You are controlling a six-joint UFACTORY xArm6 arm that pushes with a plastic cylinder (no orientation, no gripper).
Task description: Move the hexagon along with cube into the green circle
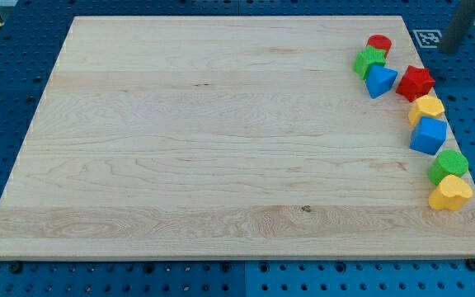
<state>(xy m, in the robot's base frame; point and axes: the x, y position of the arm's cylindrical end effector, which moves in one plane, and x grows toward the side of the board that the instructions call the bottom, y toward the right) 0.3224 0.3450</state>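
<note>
- Wooden board (221, 132) on a blue perforated table (7, 58); all blocks clustered along the view's right edge of the board.
- Rod entering at the view's top right; my tip (444, 51) off the board, just above the red star (416, 82) and well right of the red cylinder (378, 42).
- No pincer fitted: plain rod only, so neither wide, narrow nor holding anything.
- Task blocks: yellow hexagon (426, 107) touching the blue cube (428, 135) directly below it, both beside the right edge.
- Green circle (448, 165) just below the cube, above the yellow heart (450, 194).
- Also present: green star (369, 59) touching blue triangle (380, 81).
- Suggested approach: tip behind the hexagon on its upper side, then a slow push down-view, hexagon driving cube toward the circle; red star best avoided.
- Printed marker (425, 36) beyond the board's top right corner; no legible text or brands.
</note>
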